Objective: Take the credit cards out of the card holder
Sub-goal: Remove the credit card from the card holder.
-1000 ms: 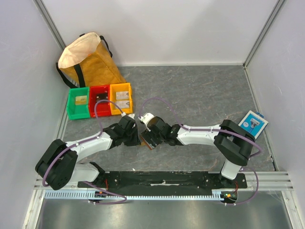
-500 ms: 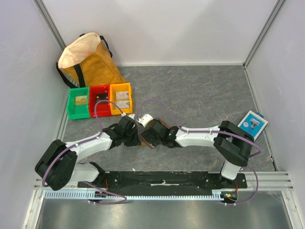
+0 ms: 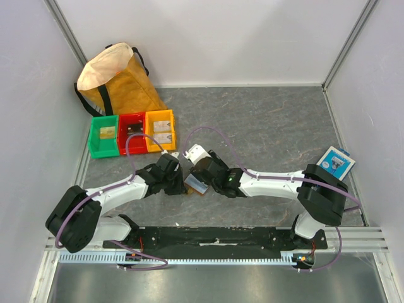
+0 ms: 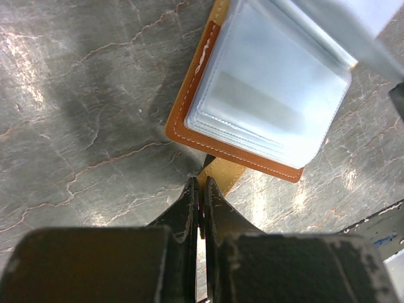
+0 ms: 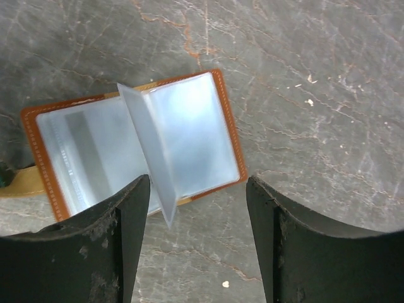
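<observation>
Left gripper [image 3: 182,183] and right gripper [image 3: 201,178] meet at mid-table in the top view. The card holder [image 3: 196,187] lies open between them on the grey table [image 3: 271,126], and from up here neither pair of fingers can be read. In the left wrist view, the left gripper [image 4: 202,189] is clenched on the tan strap [image 4: 222,172] that pokes out from under the holder's brown edge [image 4: 189,136], so the holder is pinned flat. In the right wrist view, the right gripper [image 5: 197,189] hangs above the holder with its jaws wide apart and grasps nothing. 1 clear sleeve [image 5: 148,142] stands up at the fold, and a greyish shape, probably 1 of the credit cards [image 5: 82,148], shows through the left-hand pocket. The step in hand looks like drawing out a card. To do it well, the left pinch should hold firm so the holder cannot slide. The right fingers should close on a card's bare edge, not on the floppy plastic, and pull straight along the pocket. Which side the pockets open on I cannot tell.
</observation>
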`<state>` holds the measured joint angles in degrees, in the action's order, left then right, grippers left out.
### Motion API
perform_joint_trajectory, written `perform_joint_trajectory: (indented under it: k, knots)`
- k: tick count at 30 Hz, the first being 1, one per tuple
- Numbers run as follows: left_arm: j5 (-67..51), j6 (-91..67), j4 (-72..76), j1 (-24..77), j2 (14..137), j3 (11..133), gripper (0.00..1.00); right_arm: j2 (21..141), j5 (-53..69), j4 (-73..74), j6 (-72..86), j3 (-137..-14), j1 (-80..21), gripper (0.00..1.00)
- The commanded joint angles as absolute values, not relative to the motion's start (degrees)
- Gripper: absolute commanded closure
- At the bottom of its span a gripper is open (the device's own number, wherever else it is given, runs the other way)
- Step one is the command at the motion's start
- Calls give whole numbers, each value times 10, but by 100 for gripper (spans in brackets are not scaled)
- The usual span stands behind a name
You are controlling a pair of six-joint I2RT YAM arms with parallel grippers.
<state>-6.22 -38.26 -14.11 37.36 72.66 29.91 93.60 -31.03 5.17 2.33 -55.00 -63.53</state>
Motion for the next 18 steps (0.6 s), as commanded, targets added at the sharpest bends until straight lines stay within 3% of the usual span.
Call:
perform_joint_trajectory:
  k: [1,13,18]
  knots:
    - [-69,-368,-163,376,712,294,98,929,-355,43,7,-559,-632,30]
    - [31,-369,-207,375,715,311,96,955,-289,105,78,-568,-542,32]
    - [66,-359,-221,374,744,368,82,944,-234,110,99,-558,-533,32]
